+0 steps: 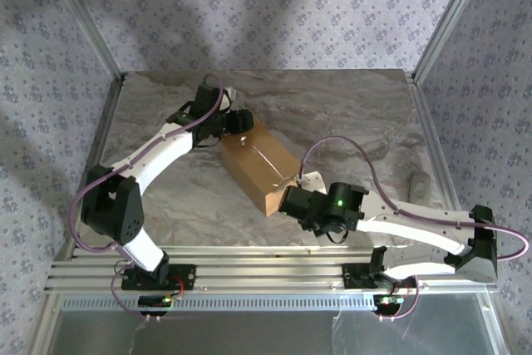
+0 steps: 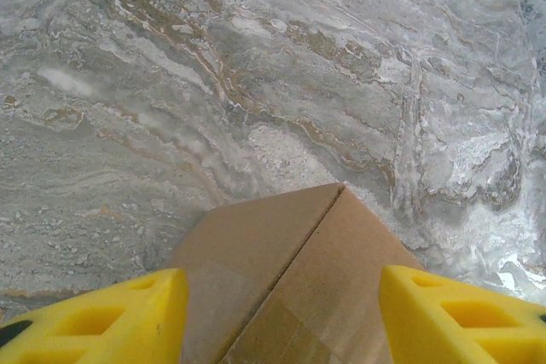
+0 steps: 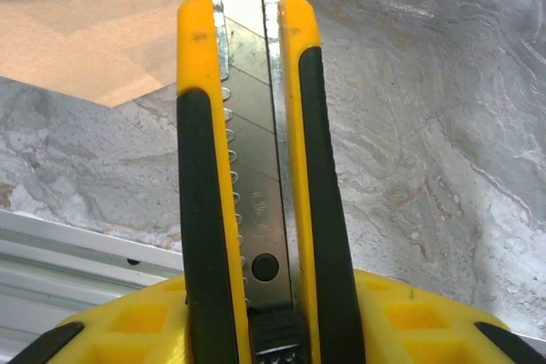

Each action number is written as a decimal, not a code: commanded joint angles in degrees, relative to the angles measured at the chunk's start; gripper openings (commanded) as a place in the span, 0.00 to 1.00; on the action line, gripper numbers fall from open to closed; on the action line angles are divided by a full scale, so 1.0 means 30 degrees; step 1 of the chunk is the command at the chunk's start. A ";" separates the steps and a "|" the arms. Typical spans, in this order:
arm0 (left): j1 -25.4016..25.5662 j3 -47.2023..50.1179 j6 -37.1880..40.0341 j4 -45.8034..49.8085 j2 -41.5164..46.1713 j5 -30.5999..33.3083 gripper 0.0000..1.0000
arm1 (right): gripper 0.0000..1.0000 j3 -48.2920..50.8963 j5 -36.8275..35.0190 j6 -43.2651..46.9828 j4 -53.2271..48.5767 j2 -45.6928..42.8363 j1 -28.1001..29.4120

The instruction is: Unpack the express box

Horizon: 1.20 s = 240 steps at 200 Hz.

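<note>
The express box (image 1: pixel 258 164), a brown carton, lies slanted across the middle of the marble table. Its taped top seam (image 2: pixel 294 253) is closed. My left gripper (image 1: pixel 237 125) is over the box's far end. In the left wrist view the left gripper (image 2: pixel 281 296) is part shut, its yellow fingers (image 2: pixel 111 317) on either side of the box's far end; I cannot tell whether they touch. My right gripper (image 1: pixel 293 199) is at the box's near end. In the right wrist view the right gripper (image 3: pixel 269 321) is shut on a black-and-yellow utility knife (image 3: pixel 247 168), whose blade points toward the box corner (image 3: pixel 94 31).
Aluminium rails (image 1: pixel 266 268) run along the near edge and metal frame posts (image 1: pixel 445 31) stand at the sides. A small grey object (image 1: pixel 420 184) lies on the table (image 1: pixel 349 114) to the right. Bare marble stretches behind the box.
</note>
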State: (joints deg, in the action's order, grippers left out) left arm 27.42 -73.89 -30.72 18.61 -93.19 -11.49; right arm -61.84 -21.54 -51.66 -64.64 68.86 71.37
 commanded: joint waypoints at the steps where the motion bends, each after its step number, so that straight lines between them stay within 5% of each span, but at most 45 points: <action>1: 0.1044 0.0488 -0.0834 0.1116 0.0161 -0.1884 0.60 | 0.00 -0.1231 -0.0176 0.1518 0.1219 0.0426 0.0048; 101: 0.1351 0.0280 -0.0981 0.1629 0.0417 -0.1379 0.60 | 0.00 -0.3813 -0.2571 0.1616 -0.1032 0.2957 0.0725; 240: 0.1933 -0.0127 -0.1344 0.1538 0.0227 -0.1609 0.60 | 0.00 -0.2325 -0.5107 0.1695 0.1033 0.2076 0.2009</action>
State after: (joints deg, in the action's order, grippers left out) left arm 28.67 -73.76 -31.11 18.33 -92.99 -7.94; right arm -68.05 -29.02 -47.09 -72.66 75.61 77.08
